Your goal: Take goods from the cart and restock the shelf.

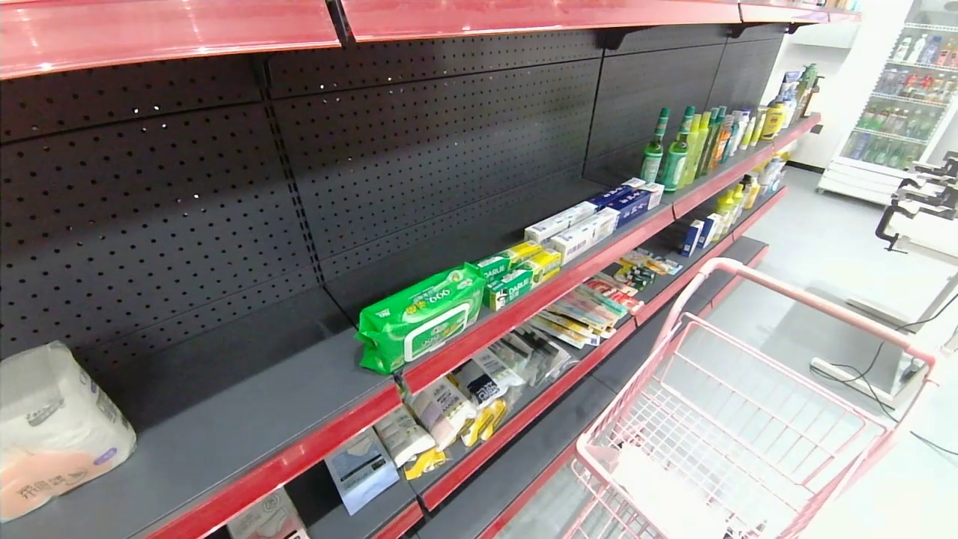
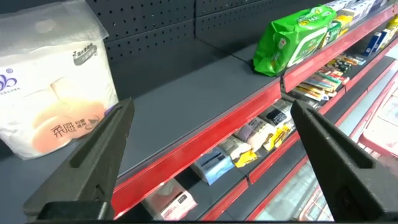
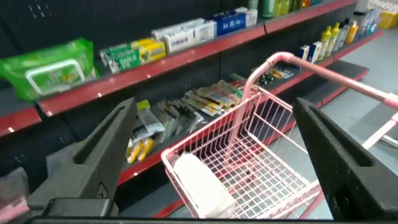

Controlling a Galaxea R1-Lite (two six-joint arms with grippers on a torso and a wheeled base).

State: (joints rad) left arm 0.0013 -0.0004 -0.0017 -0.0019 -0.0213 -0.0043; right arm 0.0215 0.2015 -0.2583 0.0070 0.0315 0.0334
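A pink wire cart (image 1: 748,419) stands in front of the shelf, at the lower right of the head view. A white pack (image 3: 199,183) lies in its near corner, also seen as the white pack (image 1: 658,486) from the head. My right gripper (image 3: 214,162) hangs open above the cart (image 3: 261,155), nothing between its fingers. My left gripper (image 2: 211,155) is open in front of the grey shelf board (image 2: 186,112), between a white tissue pack (image 2: 50,93) and a green wipes pack (image 2: 298,37). On the shelf board (image 1: 247,419) rest the tissue pack (image 1: 52,427) and wipes pack (image 1: 419,318).
Boxes of toothpaste (image 1: 576,228) and green bottles (image 1: 681,150) line the shelf farther right. Lower shelves hold packets (image 1: 449,404) and toothbrush packs (image 1: 584,307). A glass-door cooler (image 1: 898,105) stands at the far right. Cables (image 1: 861,374) lie on the floor beyond the cart.
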